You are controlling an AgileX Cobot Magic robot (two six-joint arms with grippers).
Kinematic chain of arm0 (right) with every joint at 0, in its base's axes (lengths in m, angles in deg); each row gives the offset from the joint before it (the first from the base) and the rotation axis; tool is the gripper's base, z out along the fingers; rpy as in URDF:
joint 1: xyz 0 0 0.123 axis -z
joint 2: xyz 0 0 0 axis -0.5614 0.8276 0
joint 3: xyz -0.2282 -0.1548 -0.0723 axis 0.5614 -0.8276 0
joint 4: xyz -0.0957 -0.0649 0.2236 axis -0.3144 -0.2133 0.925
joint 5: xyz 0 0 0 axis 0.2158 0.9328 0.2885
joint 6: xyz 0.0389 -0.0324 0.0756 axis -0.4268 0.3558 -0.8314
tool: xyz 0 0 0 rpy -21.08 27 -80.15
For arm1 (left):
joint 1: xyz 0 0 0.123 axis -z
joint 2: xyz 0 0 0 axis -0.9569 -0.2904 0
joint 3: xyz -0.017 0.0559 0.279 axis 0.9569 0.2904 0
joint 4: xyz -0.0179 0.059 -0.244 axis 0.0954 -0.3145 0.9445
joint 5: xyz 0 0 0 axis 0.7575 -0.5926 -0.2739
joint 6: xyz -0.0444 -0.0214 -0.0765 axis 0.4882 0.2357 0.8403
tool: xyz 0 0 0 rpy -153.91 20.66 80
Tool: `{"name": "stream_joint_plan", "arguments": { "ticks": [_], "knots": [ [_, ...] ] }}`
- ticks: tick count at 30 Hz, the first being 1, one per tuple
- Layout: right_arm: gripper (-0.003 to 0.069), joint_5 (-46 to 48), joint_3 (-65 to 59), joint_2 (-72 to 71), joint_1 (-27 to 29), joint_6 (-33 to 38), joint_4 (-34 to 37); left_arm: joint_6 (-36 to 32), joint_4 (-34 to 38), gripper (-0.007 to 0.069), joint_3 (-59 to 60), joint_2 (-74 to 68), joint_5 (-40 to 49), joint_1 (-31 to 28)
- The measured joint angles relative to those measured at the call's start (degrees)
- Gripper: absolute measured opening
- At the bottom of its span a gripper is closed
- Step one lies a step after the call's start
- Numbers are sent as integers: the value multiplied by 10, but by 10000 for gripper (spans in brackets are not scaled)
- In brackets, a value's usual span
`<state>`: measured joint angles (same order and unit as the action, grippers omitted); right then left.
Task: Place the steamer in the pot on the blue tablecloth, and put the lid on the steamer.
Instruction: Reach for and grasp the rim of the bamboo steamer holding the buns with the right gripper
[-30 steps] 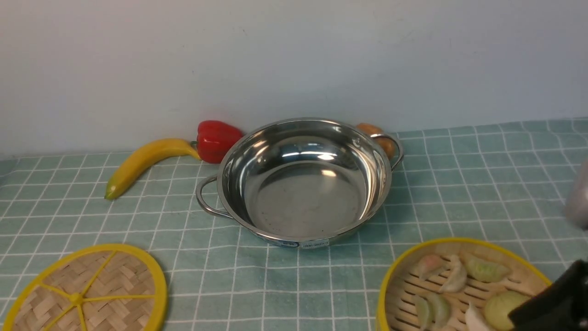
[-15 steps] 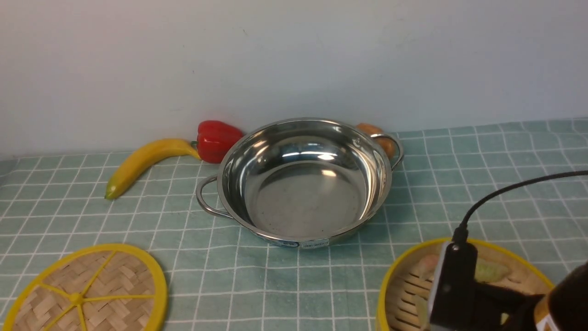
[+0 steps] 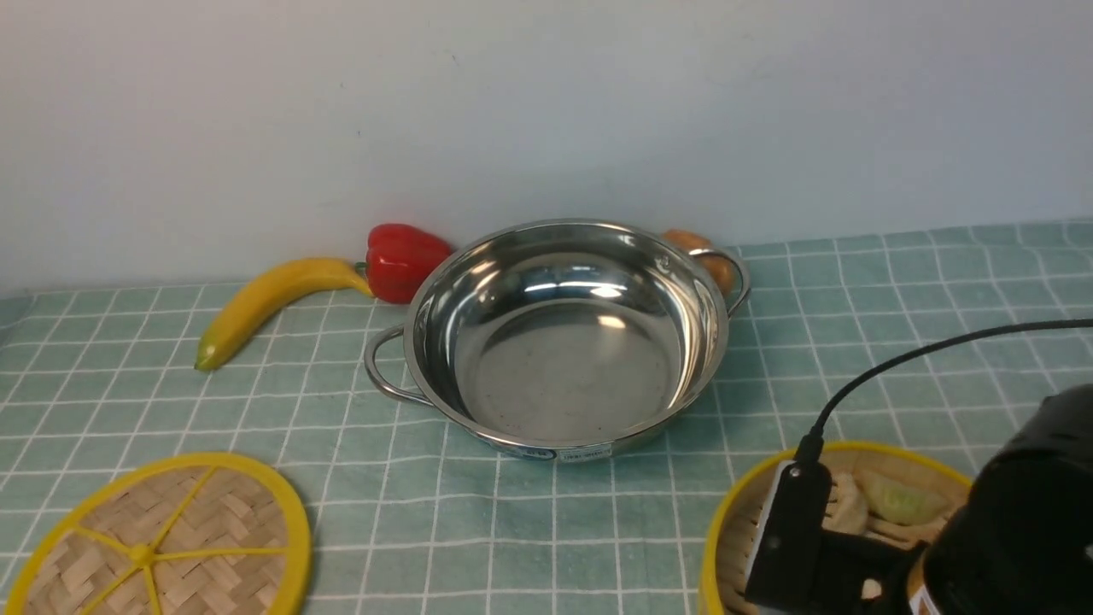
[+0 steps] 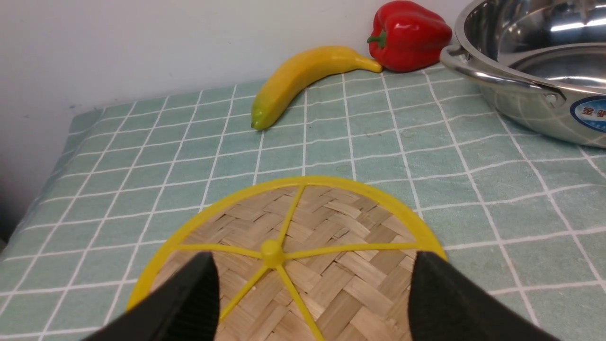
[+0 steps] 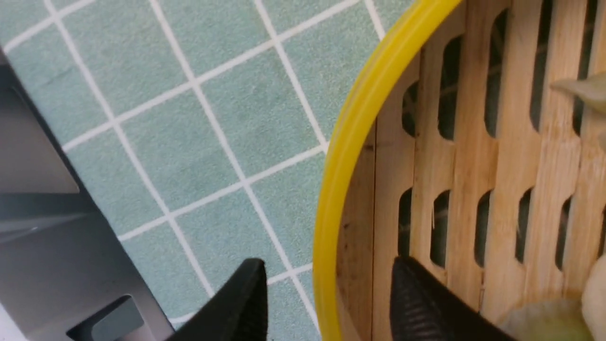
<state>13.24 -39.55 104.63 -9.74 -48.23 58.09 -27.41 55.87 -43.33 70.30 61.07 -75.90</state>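
Note:
The pot (image 3: 564, 342) stands empty in the middle of the blue tablecloth (image 3: 854, 342). The lid (image 3: 162, 538) lies flat at the near left. The steamer (image 3: 854, 491) with toy dumplings sits at the near right, half hidden by my right arm (image 3: 999, 530). In the right wrist view my right gripper (image 5: 329, 267) is open and straddles the steamer's yellow rim (image 5: 341, 156), one finger outside over the cloth and one inside over the slatted floor (image 5: 473, 142). In the left wrist view my left gripper (image 4: 312, 258) is open, held level well above the table, holding nothing.
A banana (image 3: 265, 303) lies to the left of the pot, and a red pepper (image 3: 401, 260) and an orange-brown item (image 3: 696, 248) lie behind it against the white wall. A grey structure (image 5: 47, 237) shows beside the steamer in the right wrist view. The pot's handle (image 4: 502, 78) shows in the left wrist view.
My right arm has come in from the right edge, then shifted a little left, and now covers more of the steamer. The lid, the pot and the steamer have not moved.

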Motion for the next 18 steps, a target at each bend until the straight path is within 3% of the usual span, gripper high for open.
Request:
{"name": "stream_joint_plan", "arguments": {
  "ticks": [18],
  "knots": [
    [340, -31, 3, 80, 0, -13, 1, 0, 0, 495, 0, 0, 0, 0]
  ]
}}
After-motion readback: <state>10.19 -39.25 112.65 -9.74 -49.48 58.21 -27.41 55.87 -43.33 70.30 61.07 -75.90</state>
